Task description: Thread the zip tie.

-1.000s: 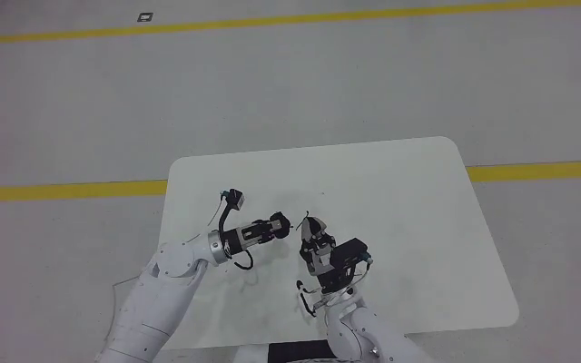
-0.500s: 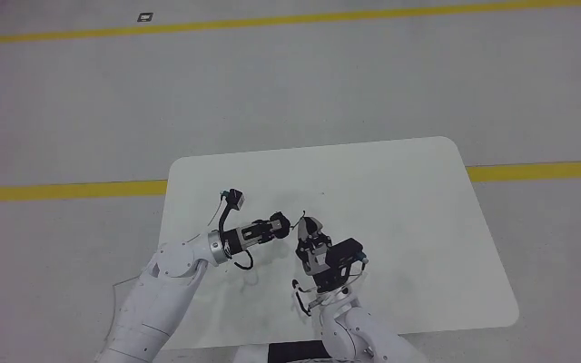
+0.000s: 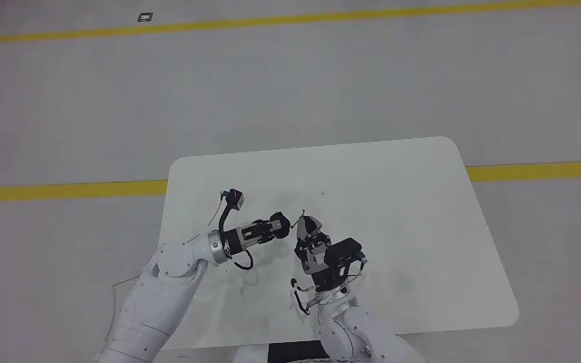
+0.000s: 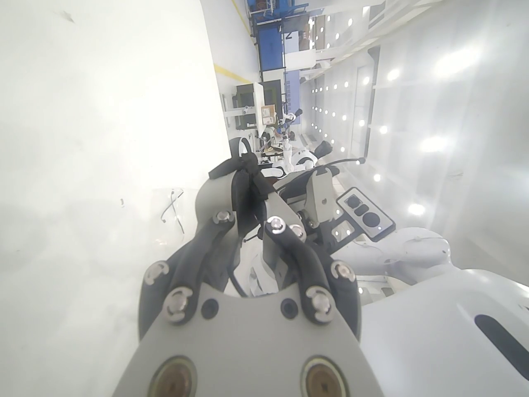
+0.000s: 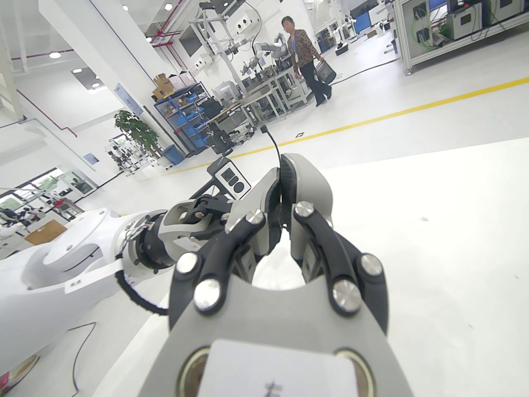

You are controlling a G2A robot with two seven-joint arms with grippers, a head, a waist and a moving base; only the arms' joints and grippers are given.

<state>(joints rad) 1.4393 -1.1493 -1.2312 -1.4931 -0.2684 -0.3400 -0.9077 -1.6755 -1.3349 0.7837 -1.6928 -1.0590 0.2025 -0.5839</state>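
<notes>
White worktop (image 3: 408, 200) on a grey floor (image 3: 290, 82): from above, both arms sit over its near-left part, well back from the far and right edges. The left hand (image 3: 281, 223) points right and the right hand (image 3: 310, 229) points to the far side, tips just beside one another, with the zip tie (image 3: 302, 216) a thin dark line rising at the right hand. I judge the step to be the alignment just ahead of insertion, tail not yet through the head. There is wide bare surface to the right and far side; the near edge is close under the arms, so any correction is best kept small and away from it.

Seen from the left wrist, the left hand (image 4: 246, 192) is closed, a short dark strip (image 4: 237, 167) pinched at its tips; it looks like one end of the tie, though I cannot be sure.

Seen from the right wrist, the right hand (image 5: 283, 183) is clamped on the tie (image 5: 276, 148), which curves up free to a small block at its tip. The next move calls for bringing that free end squarely to the part the left hand holds, slowly, since the strip will flex.
</notes>
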